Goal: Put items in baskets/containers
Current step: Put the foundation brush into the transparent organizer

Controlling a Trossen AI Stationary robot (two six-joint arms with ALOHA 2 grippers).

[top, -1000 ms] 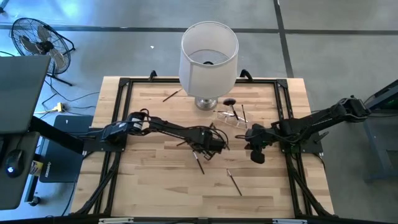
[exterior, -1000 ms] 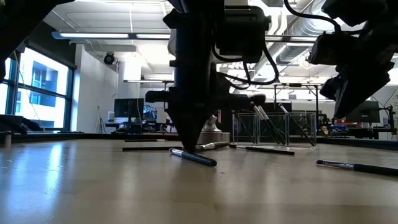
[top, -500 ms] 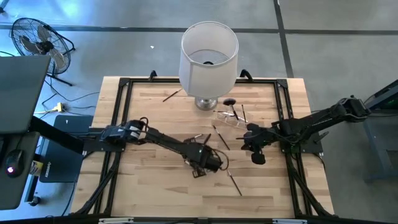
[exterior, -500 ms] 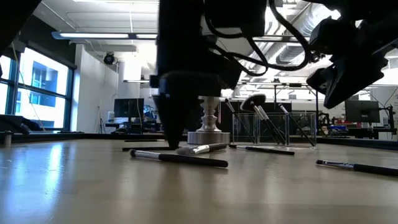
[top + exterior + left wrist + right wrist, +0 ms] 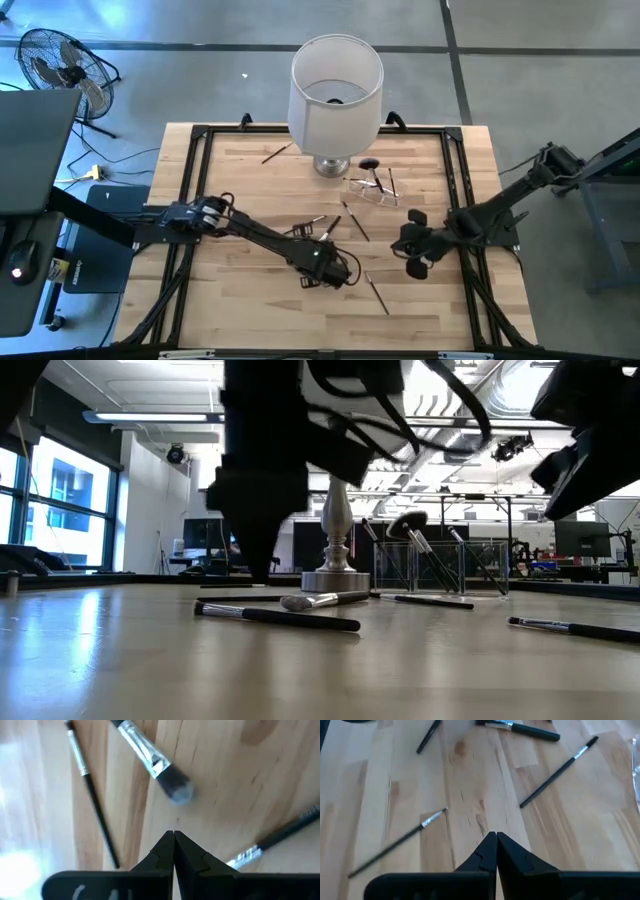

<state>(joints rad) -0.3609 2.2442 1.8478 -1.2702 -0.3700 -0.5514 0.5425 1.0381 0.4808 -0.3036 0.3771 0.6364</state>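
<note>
Near the table's (image 5: 230, 170) middle, apparently empty, the left end effector (image 5: 335, 270) hovers shut.

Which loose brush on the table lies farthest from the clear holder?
The thin brush near the table's far-left corner, left of the lamp base. It lies alone; the other loose brushes cluster mid-table, closer to the clear holder.

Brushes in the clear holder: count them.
3. One slim brush leans at the holder's end nearest the lamp base, the fluffy-headed brush beside it, another slim brush at the far end; more may be hidden.
</note>
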